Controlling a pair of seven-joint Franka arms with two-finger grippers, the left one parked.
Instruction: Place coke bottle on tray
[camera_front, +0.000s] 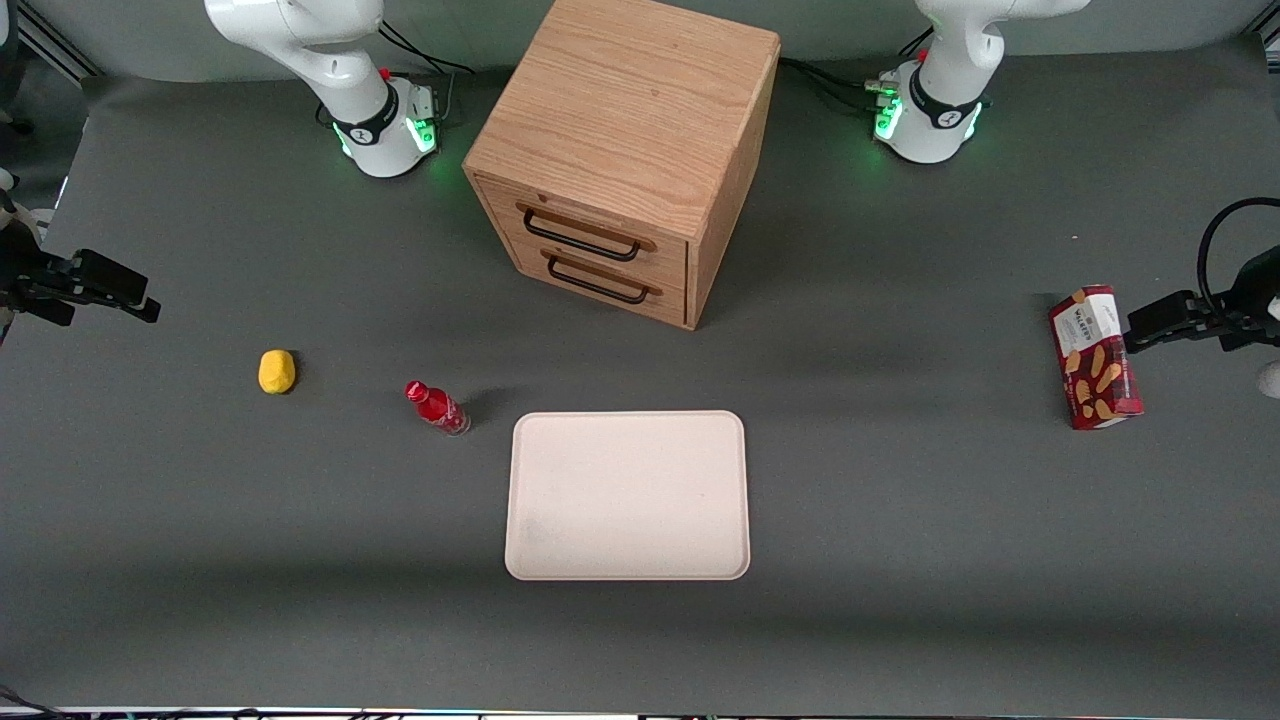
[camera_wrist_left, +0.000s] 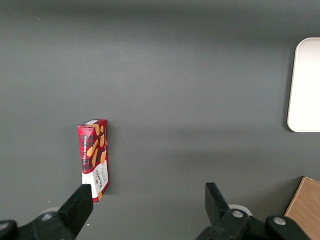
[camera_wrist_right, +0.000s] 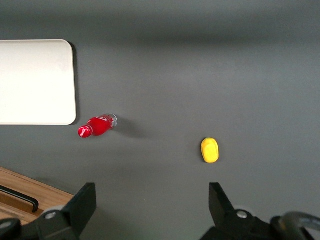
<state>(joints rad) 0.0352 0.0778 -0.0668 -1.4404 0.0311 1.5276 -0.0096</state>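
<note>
The coke bottle (camera_front: 437, 407), small and red with a red cap, rests on the grey table just off a corner of the tray, toward the working arm's end. It does not touch the tray. It also shows in the right wrist view (camera_wrist_right: 97, 125). The tray (camera_front: 627, 495) is a pale cream rectangle lying flat with nothing on it, and the right wrist view (camera_wrist_right: 35, 82) shows it too. My right gripper (camera_front: 148, 300) hovers at the working arm's end of the table, well apart from the bottle. Its fingers are wide open and empty (camera_wrist_right: 151, 194).
A yellow lump (camera_front: 277, 371) lies between the gripper and the bottle, also in the right wrist view (camera_wrist_right: 210, 150). A wooden two-drawer cabinet (camera_front: 620, 150) stands farther from the front camera than the tray. A red snack box (camera_front: 1095, 357) stands toward the parked arm's end.
</note>
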